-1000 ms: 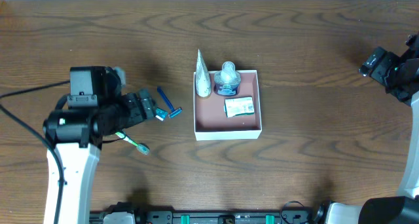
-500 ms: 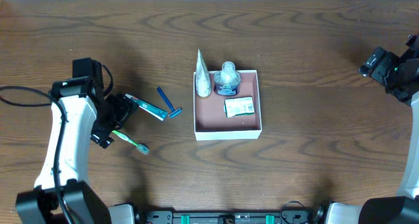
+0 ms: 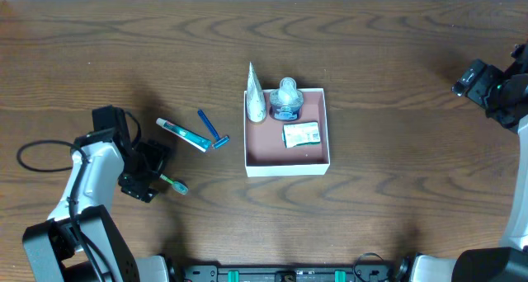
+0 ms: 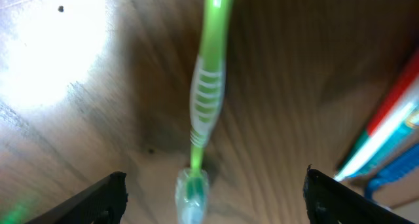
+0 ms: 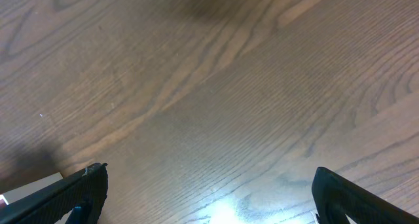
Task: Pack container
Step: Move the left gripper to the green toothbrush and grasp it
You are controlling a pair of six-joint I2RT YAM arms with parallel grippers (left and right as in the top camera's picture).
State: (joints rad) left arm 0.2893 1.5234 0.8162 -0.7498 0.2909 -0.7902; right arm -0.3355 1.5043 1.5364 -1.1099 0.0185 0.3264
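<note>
The container (image 3: 286, 159), a shallow white box with a reddish-brown floor, sits mid-table. It holds a white tube (image 3: 255, 96), a clear round bottle (image 3: 286, 98) and a small packet (image 3: 301, 134). Left of it lie a toothpaste tube (image 3: 184, 134), a blue razor (image 3: 213, 131) and a green toothbrush (image 3: 173, 183). My left gripper (image 3: 153, 168) is open, low over the toothbrush (image 4: 208, 86), whose handle runs between the fingers in the left wrist view. My right gripper (image 3: 488, 84) is open and empty at the far right, over bare wood.
The toothpaste tube (image 4: 386, 132) and razor show at the right edge of the left wrist view. The left arm's black cable (image 3: 37, 154) loops on the table at the far left.
My left gripper has moved away from the toothpaste tube, which still lies next to the razor. The gripper has swung down and left, and is now over the green toothbrush. The right arm has not moved.
</note>
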